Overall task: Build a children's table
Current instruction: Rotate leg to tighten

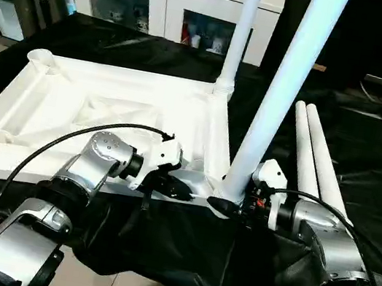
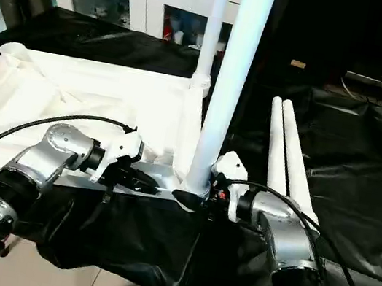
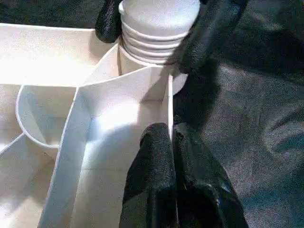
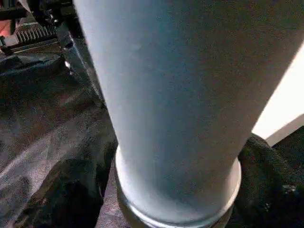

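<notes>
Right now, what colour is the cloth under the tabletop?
Black cloth, clearest in the left eye view.

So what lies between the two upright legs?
In the left eye view, the tabletop's right rim wall runs from the far leg in its corner socket to the near leg; nothing else lies there.
</notes>
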You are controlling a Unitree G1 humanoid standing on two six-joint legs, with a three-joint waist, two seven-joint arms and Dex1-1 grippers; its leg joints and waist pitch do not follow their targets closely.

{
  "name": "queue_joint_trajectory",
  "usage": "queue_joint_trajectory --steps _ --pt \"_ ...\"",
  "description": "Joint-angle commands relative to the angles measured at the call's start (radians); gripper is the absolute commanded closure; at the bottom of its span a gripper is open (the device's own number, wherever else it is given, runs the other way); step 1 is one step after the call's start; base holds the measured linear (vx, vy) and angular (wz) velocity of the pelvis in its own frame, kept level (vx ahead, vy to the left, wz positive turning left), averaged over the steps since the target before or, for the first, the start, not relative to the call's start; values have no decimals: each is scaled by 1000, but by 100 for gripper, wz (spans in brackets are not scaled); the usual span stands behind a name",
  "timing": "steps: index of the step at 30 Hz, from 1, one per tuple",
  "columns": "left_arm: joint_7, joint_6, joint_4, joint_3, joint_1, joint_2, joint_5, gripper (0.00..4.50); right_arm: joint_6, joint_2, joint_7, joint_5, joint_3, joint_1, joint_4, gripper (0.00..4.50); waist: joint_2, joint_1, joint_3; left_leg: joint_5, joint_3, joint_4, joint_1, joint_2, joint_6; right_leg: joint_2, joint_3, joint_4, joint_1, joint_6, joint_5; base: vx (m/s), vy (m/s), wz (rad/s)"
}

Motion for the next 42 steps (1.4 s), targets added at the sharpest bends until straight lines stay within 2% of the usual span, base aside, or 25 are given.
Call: queue_joint_trajectory --steps 1,4,5,6,8,11,12,13,14,17,18,20,25,26,28,29,30,32,34,36,38,39,40,41,42 --pt "56 -7 -28 -9 -16 -54 -20 450 18 66 29 -6 102 25 -7 143 3 0 -61 -169 -8 -69 0 33 63 -59 54 -64 56 -248 -156 0 0 0" --pt "129 0 -4 6 -34 -82 -11 450 18 104 -66 -32 91 22 24 169 2 -2 -56 -205 -8 -71 2 31 51 -60 54 -73 52 -233 -226 0 0 0" --pt "173 16 11 15 -48 -103 -9 450 8 138 -163 -51 70 10 64 171 -4 -4 -54 -226 -9 -72 4 29 41 -62 53 -81 51 -213 -292 0 0 0" --pt "193 21 18 19 -54 -112 -8 450 6 152 -202 -58 60 5 81 174 1 -7 -50 -255 -11 -74 9 27 27 -64 52 -90 44 -192 -374 0 0 0" --pt "279 43 45 35 -80 -147 -2 450 7 203 -348 -75 19 -17 140 177 -1 -12 -50 -269 -14 -75 11 26 11 -65 52 -99 43 -161 -442 0 0 0" --pt "402 68 78 60 -112 -198 -1 450 16 264 -501 -64 -38 -44 198 178 1 -24 -49 -289 -17 -78 10 24 6 -61 48 -103 40 -149 -455 0 0 0" --pt "454 80 91 73 -126 -222 -3 450 21 292 -583 -61 -66 -57 224 178 2 -27 -49 -291 -15 -76 13 24 5 -62 50 -104 35 -151 -450 0 0 0" --pt "454 80 91 73 -126 -222 -3 450 21 292 -583 -61 -66 -57 224 178 1 -27 -50 -293 -17 -77 13 24 6 -61 49 -104 36 -152 -449 0 0 0" --pt "500 88 102 82 -140 -250 -8 450 26 320 -660 -55 -100 -75 249 178 -2 -27 -50 -286 -14 -75 8 21 16 -60 48 -106 39 -147 -443 0 0 0" --pt "513 85 106 84 -147 -269 -13 450 15 335 -686 -52 -117 -87 262 178 -1 -24 -53 -275 -14 -75 9 21 27 -60 50 -104 38 -149 -413 0 0 0" --pt "511 76 109 82 -149 -277 -9 450 -10 341 -683 -54 -122 -94 269 143 3 -25 -53 -261 -13 -76 4 21 32 -58 51 -101 41 -157 -375 0 0 0" --pt "507 68 111 78 -148 -279 -4 450 -26 340 -683 -59 -122 -96 271 108 2 -23 -56 -242 -13 -74 2 22 39 -60 52 -95 44 -169 -332 0 0 0" --pt "531 -17 129 69 -152 -280 16 450 -58 327 -718 -75 -129 -110 287 66 5 -23 -59 -211 -10 -71 1 22 51 -59 52 -87 47 -198 -261 0 0 0" --pt "556 -45 132 85 -156 -281 8 422 -63 312 -718 -84 -123 -108 265 62 4 -21 -59 -203 -10 -71 0 22 55 -59 52 -85 49 -203 -249 0 0 0" --pt "554 -45 118 112 -156 -281 -21 422 -59 289 -700 -90 -112 -95 217 62 6 -18 -61 -184 -10 -68 -3 21 64 -60 52 -80 53 -209 -225 0 0 0" --pt "549 -37 103 126 -153 -279 -37 422 -52 276 -685 -91 -105 -85 183 62 9 -15 -66 -149 -12 -66 -7 25 71 -62 53 -71 59 -224 -166 0 0 0" --pt "561 -47 80 127 -145 -267 -32 387 -32 260 -668 -85 -104 -68 136 62 7 -17 -66 -126 -12 -65 -10 25 83 -57 51 -65 58 -230 -116 0 0 0" --pt "588 -56 45 134 -133 -249 -26 385 -15 242 -656 -78 -106 -44 75 62 8 -20 -68 -100 -12 -62 -12 25 103 -57 51 -58 62 -238 -51 0 0 0" --pt "614 -51 21 147 -126 -234 -25 382 -7 229 -646 -74 -106 -26 37 62 10 -20 -67 -100 -10 -60 -11 24 117 -58 52 -57 62 -254 -33 0 0 0" --pt "647 -21 -52 178 -98 -185 -27 353 6 196 -612 -63 -99 19 -53 62 11 -17 -66 -97 -9 -60 -6 27 123 -58 54 -57 61 -259 -19 0 0 0" --pt "713 11 -137 212 -55 -105 7 340 40 153 -555 -46 -80 75 -156 62 12 -16 -67 -87 -9 -58 -11 28 135 -55 53 -50 64 -264 11 0 0 0" --pt "713 11 -137 212 -55 -105 7 339 40 153 -555 -46 -80 75 -156 62 14 -15 -68 -91 -12 -57 -11 29 135 -54 51 -46 66 -265 23 0 0 0" --pt "724 15 -154 220 -45 -86 15 339 42 139 -539 -47 -73 86 -176 62 17 -21 -66 -105 -13 -60 -16 28 132 -55 50 -50 66 -254 -4 0 0 0" --pt "752 58 -224 248 -3 -20 46 339 79 102 -490 -32 -56 121 -241 62 16 -23 -65 -127 -12 -60 -10 27 114 -50 48 -56 62 -246 -50 0 0 0" --pt "752 58 -224 248 -3 -20 46 339 79 102 -490 -32 -56 121 -241 62 15 -22 -63 -133 -13 -62 -9 29 106 -51 50 -57 63 -243 -66 0 0 0"
